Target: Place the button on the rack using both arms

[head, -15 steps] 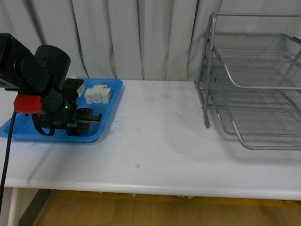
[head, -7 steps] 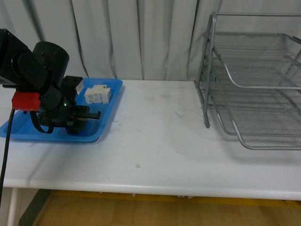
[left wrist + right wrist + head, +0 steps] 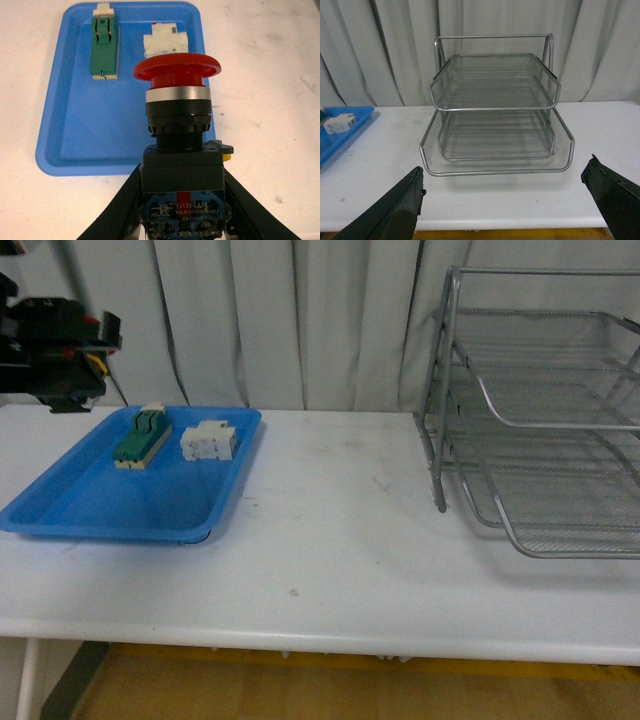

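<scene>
The button, with a red mushroom cap and a black body, is held between the black fingers of my left gripper, which is shut on its body. It hangs well above the blue tray. In the front view my left arm is high at the far left, above the tray's back corner. The silver wire rack stands on the table's right side. In the right wrist view the rack faces my right gripper, which is open with nothing between its wide-apart fingers.
The blue tray holds a green-topped block and a white block. White table runs bare between tray and rack. Grey curtains hang behind. The table's front edge is close to the right gripper.
My left arm has risen from low over the tray to the upper left, carrying the button. The tray's green block now shows.
</scene>
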You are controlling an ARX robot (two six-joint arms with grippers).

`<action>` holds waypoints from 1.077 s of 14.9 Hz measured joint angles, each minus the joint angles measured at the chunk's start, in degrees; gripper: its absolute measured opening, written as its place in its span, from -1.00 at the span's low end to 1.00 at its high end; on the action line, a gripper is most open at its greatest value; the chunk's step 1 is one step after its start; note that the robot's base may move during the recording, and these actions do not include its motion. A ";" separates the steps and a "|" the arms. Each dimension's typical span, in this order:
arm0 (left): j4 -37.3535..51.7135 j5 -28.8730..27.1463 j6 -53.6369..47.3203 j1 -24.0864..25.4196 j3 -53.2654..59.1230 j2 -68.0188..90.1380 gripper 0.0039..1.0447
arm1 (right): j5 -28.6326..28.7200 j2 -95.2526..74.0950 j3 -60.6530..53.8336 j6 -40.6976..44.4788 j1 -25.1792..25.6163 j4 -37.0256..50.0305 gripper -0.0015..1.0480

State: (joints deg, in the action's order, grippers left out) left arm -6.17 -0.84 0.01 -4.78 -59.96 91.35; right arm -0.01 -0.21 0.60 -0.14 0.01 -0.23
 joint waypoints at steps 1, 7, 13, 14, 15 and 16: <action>0.09 0.00 0.00 0.00 0.76 -1.14 -0.30 | 0.00 0.00 0.02 0.02 0.00 0.02 0.87; 1.79 -0.31 0.00 1.46 6.64 -7.52 -0.31 | 0.02 -0.04 0.02 0.00 0.00 0.00 0.87; 1.99 -0.59 0.00 1.16 7.72 -7.52 -0.31 | 0.00 0.00 0.02 0.02 0.00 0.00 0.87; 1.99 -0.59 0.00 1.16 7.76 -7.52 -0.31 | 0.00 -0.02 0.02 0.00 0.00 0.00 0.87; 2.01 -0.61 0.00 1.16 7.78 -7.52 -0.31 | 0.00 -0.02 0.02 0.00 0.00 -0.02 0.87; 2.05 -0.59 -0.02 1.16 7.87 -7.52 -0.31 | 0.00 0.00 0.02 0.02 0.00 0.00 0.87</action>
State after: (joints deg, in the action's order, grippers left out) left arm -4.12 -1.43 -0.01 -3.62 -52.10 83.83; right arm -0.01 -0.21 0.62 -0.12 0.01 -0.23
